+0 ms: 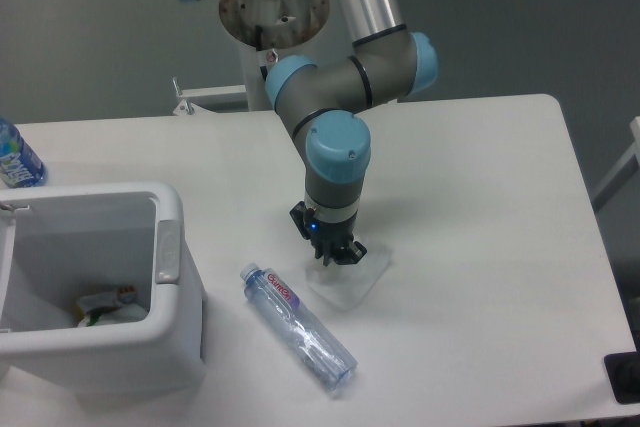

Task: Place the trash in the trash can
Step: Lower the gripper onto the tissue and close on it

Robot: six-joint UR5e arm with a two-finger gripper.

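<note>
The end effector [336, 256] is down on the far left part of the napkin [352, 277], its fingers drawn close together, apparently pinching the paper; whether the paper is truly caught between them is too small to tell. The napkin lies flat on the counter [480, 207], right of centre. Just near and left of it lies the bottle [298, 326], on its side, cap pointing far-left, close to the napkin's left edge but not clearly touching it. The bin [100, 282] stands at the left near corner, open, with some scraps already in its bottom. A blue-labelled bottle [17, 157] stands at the far left edge and is no part of the job.

The step in hand looks like the grasp of the napkin. To do it well, the fingers should close fully on a raised fold, since thin flat paper slips out easily. The lift should go straight up and high enough that the hanging paper clears both the bottle and the bin's thick rim. Then carry left over the bin's middle, not its edge, and release low so that the light paper does not drift outside.
</note>
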